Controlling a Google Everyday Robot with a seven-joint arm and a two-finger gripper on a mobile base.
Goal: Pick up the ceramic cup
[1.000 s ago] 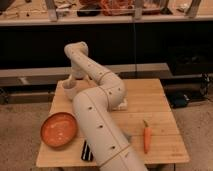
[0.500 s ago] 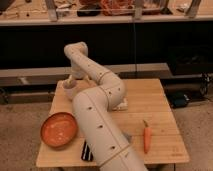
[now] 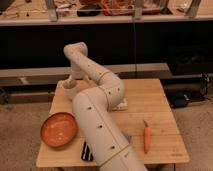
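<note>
1. A wooden worktop [image 3: 150, 102] stands before dark shelving [image 3: 150, 45].
2. The tool [image 3: 71, 79] hangs low at the arm's [image 3: 97, 125] end, jaws spread.
3. The ceramic cup [image 3: 69, 90] sits just below the tool, not yet gripped; closing and lifting remain.

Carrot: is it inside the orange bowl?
No, the carrot lies on the table, apart from the bowl; the gripper is by the cup at a far corner.

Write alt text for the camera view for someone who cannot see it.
A cream robot arm reaches across a wooden table, its open gripper at a small ceramic cup in the far left corner. An orange bowl sits near left, a carrot near right.
</note>
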